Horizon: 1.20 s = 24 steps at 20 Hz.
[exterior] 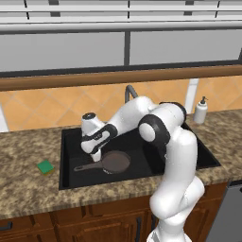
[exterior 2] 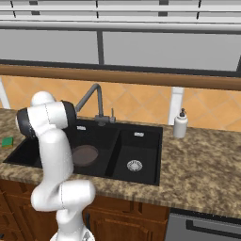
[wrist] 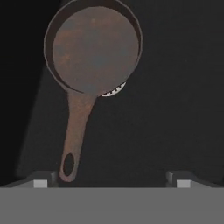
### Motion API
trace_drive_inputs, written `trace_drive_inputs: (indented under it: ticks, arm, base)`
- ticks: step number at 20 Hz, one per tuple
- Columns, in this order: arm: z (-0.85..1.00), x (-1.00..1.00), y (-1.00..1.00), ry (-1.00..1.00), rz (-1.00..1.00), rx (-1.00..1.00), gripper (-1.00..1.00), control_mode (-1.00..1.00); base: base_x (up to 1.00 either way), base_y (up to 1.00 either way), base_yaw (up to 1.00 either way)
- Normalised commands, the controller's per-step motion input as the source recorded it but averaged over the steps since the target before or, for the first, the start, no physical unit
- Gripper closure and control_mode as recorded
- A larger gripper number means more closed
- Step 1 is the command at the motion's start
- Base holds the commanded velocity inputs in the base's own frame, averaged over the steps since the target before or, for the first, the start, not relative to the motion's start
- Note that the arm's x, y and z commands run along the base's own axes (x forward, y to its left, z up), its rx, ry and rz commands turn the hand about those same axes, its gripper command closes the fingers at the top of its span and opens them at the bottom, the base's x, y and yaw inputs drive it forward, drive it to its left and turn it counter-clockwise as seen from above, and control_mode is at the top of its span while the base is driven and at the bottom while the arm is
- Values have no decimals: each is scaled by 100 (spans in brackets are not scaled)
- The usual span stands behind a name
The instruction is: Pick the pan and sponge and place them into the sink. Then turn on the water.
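We see the frying pan [exterior: 116,162] lying flat on the floor of the large basin of the black sink [exterior: 68,179], its long handle pointing toward the basin's left wall; in the hand view the pan [wrist: 94,46] partly covers the round metal drain [wrist: 114,90]; our gripper [wrist: 111,180] hangs above the handle end with its fingertips [wrist: 40,182] spread wide and nothing between them, so it is released; the green sponge [exterior: 46,166] sits on the granite counter [exterior: 28,189] just left of the sink; the gooseneck faucet [exterior 2: 93,101] stands behind the basins; a white soap dispenser [exterior 2: 180,124] stands to the sink's right.
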Motion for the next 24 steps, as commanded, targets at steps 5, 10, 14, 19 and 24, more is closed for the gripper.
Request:
trace_drive_inputs:
  ticks: [5, 10, 14, 19, 24]
  arm:
    - [67, -23, 10, -1, 52, -1, -100, -100]
    - [20, -2, 20, 2, 77, 0, -100, -100]
    - [2, 0, 22, 12, 78, 0, -100, -100]
    - [5, 0, 29, 4, 73, 0, -100, -100]
    - [11, -4, 58, -1, 32, -6, -100, -100]
  base:
    - [0, 0, 0]
    - [0, 0, 0]
    - [0, 0, 0]
    - [0, 0, 0]
    - [0, 0, 0]
